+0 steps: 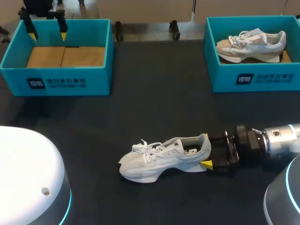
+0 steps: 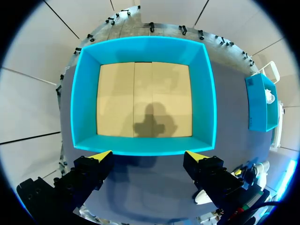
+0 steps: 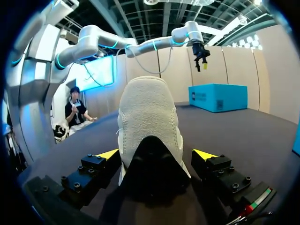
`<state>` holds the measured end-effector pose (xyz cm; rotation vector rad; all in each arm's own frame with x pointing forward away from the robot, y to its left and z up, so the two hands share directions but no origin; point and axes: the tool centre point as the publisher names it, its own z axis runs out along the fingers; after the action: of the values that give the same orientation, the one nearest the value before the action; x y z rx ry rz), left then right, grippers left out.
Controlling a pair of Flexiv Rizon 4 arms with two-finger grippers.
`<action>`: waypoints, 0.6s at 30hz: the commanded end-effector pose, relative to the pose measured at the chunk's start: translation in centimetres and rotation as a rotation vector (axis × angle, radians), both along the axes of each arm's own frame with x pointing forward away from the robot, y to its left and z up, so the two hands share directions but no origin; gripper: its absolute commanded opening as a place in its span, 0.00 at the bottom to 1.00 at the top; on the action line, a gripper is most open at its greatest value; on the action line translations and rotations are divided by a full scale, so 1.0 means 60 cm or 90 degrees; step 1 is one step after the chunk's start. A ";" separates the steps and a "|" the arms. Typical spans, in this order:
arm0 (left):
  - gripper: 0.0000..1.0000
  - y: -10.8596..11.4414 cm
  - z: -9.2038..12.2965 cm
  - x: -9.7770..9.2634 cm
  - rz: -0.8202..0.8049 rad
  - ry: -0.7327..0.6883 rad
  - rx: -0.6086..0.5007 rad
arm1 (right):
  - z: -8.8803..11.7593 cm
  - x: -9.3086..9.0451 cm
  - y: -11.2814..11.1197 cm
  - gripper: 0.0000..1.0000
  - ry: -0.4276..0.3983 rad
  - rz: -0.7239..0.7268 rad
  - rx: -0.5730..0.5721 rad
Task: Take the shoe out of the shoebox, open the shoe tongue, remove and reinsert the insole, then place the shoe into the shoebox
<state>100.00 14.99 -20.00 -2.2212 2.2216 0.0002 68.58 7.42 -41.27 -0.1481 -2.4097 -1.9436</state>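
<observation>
A white sneaker lies on its sole on the dark table, toe to the left and heel to the right. My right gripper comes in low from the right and stands open with the heel between its fingers, which are not pressed against it from both sides. My left gripper hangs open high above the empty teal shoebox at the back left. The left wrist view looks straight down into that shoebox, onto its bare cardboard floor, with the gripper over its near wall.
A second teal shoebox at the back right holds another pale sneaker. The two round white arm bases fill the near corners. Open dark tabletop lies between the boxes and the sneaker.
</observation>
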 end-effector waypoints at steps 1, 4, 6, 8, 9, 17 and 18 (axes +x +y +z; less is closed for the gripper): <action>1.00 0.000 0.000 0.000 0.000 0.000 0.000 | -0.004 0.005 0.005 1.00 0.007 0.015 -0.002; 1.00 0.000 0.000 0.000 0.000 0.000 0.000 | -0.004 0.003 0.006 1.00 0.007 0.016 -0.002; 1.00 0.000 0.000 0.000 0.000 0.000 0.000 | -0.004 -0.001 0.008 1.00 0.003 0.016 -0.005; 1.00 0.000 0.000 0.000 0.000 0.000 0.000 | -0.003 -0.003 0.010 1.00 -0.001 0.015 -0.009; 1.00 0.000 0.000 0.000 0.000 0.000 0.000 | -0.003 -0.003 0.012 1.00 -0.002 0.016 -0.009; 1.00 0.000 0.000 0.000 0.000 0.000 0.000 | -0.006 -0.002 0.028 1.00 -0.002 0.041 -0.010; 1.00 0.000 0.000 0.000 0.000 0.000 0.000 | -0.007 -0.001 0.031 1.00 -0.001 0.043 -0.010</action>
<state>100.00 14.99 -20.00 -2.2213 2.2216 0.0001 68.10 8.72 -41.48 -0.0696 -2.4004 -1.9105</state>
